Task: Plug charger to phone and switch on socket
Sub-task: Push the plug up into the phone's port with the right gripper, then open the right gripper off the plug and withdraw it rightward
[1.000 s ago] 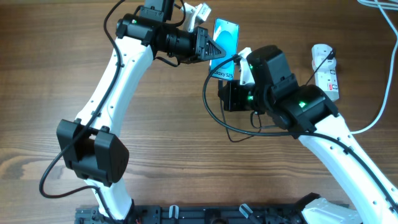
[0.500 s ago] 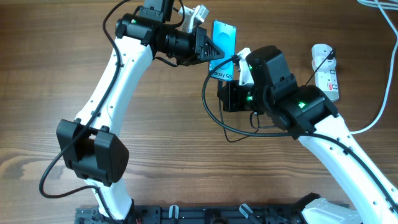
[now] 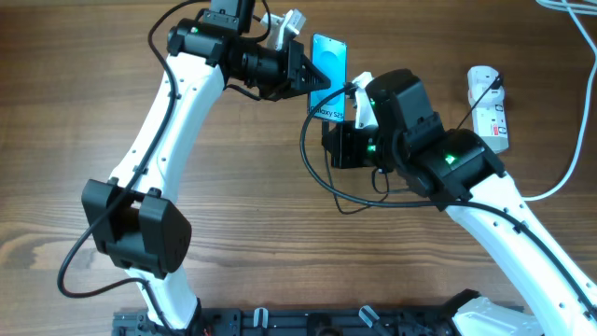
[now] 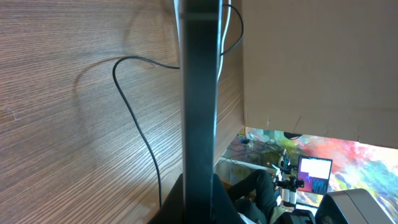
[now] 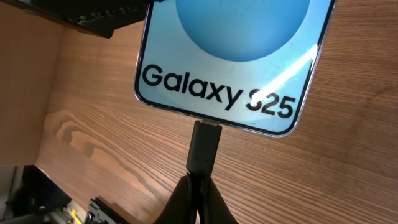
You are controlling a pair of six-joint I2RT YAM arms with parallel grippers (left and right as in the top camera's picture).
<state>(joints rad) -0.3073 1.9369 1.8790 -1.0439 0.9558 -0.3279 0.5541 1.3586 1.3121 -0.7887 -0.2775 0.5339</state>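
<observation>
Item: phone (image 3: 328,58) with charger (image 5: 205,146) tip at its lower edge, socket (image 3: 488,107) well apart from the phone.
Phone: turquoise screen and white "Galaxy S25" band, grasped by the left end effector (image 3: 308,75) above the wooden counter (image 3: 280,233); it shows edge-on in the left wrist view. Charger: the dark connector touches the phone's lower edge just under the band, pinched in the clenched right end effector (image 5: 199,186); whether it is seated cannot be told. The thin black cable loops over the counter below the phone. Socket: white strip on the phone's right-arm side, with a white cord (image 3: 571,173) trailing beyond it.
</observation>
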